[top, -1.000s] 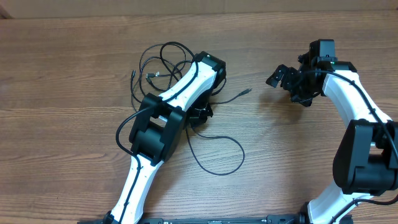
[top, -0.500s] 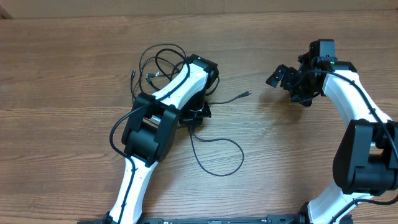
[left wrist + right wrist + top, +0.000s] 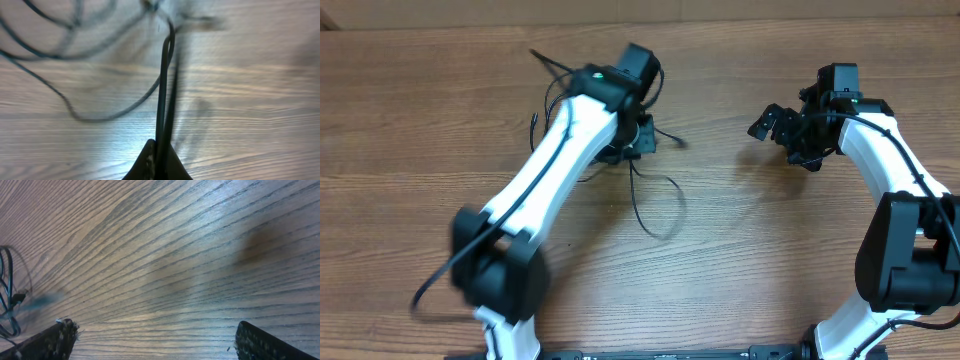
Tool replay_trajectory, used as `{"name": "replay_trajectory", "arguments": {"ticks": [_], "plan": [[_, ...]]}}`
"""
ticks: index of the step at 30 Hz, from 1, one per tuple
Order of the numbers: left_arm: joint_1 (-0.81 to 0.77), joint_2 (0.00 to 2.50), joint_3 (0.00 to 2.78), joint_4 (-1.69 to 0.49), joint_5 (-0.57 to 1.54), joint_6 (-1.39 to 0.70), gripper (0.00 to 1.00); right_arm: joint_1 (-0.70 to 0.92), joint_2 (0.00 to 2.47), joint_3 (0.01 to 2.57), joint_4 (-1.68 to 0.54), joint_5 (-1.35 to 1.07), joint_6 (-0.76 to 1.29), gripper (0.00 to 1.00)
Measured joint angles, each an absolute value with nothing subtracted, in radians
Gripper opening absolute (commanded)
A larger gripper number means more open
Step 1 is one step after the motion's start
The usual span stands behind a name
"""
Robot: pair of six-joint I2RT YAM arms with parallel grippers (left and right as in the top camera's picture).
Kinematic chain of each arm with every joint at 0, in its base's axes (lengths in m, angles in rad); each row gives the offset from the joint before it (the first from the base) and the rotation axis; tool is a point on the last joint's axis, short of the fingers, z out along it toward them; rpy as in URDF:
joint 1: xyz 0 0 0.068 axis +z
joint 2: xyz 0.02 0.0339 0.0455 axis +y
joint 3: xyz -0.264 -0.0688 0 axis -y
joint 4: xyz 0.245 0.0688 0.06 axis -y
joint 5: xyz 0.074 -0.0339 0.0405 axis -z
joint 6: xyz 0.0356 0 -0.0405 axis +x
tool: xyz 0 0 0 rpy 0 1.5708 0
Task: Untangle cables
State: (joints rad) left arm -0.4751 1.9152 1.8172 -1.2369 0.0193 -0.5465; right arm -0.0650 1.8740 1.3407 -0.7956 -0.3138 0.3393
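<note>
The thin black cables [image 3: 655,200] lie in a loose tangle on the wooden table, with one loop trailing toward the front and an end sticking out at the far left [image 3: 542,62]. My left gripper [image 3: 636,142] sits over the tangle, blurred by motion. In the left wrist view it [image 3: 159,162] is shut on a doubled cable strand [image 3: 164,90] that runs straight away from the jaws, and more cable loops [image 3: 50,52] curve at the upper left. My right gripper [image 3: 775,124] stands open to the right, apart from the cables. Bare wood shows between its fingertips [image 3: 50,342], and a bit of cable [image 3: 7,295] shows at the left edge.
The wooden table [image 3: 770,260] fills all the views. My left arm's white links [image 3: 535,180] stretch diagonally across the left middle. My right arm [image 3: 895,180] curves along the right side. A thicker black cord [image 3: 430,290] hangs by the left arm's base.
My left gripper has shut on a cable strand and swung toward the far side, dragging the tangle with it so the front loop has shrunk and shifted back. My right arm has not moved.
</note>
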Motion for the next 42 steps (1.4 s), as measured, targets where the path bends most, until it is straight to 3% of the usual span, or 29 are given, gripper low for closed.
{"name": "replay_trajectory", "arguments": {"ticks": [8,25,39,40,41,42], "plan": [[-0.475,1.7,1.818,-1.127,-0.043,-0.39,0.04,-0.065,1.874,1.341,-0.796,-0.314,0.339,1.0],[-0.475,1.685,1.818,-1.054,-0.245,-0.277,0.05,-0.065,1.874,1.341,-0.796,-0.314,0.339,1.0],[-0.475,1.698,1.764,-1.161,0.052,-0.277,0.04,-0.065,1.874,1.341,-0.796,-0.314,0.339,1.0],[-0.476,1.708,1.747,-1.156,0.072,-0.277,0.09,-0.065,1.874,1.341,-0.796,-0.314,0.339,1.0],[-0.475,1.721,1.732,-1.154,0.087,-0.277,0.38,-0.065,1.874,1.341,-0.796,-0.314,0.339,1.0],[-0.475,1.737,1.711,-1.153,0.097,-0.276,0.58,-0.065,1.874,1.341,-0.796,-0.314,0.339,1.0]]}}
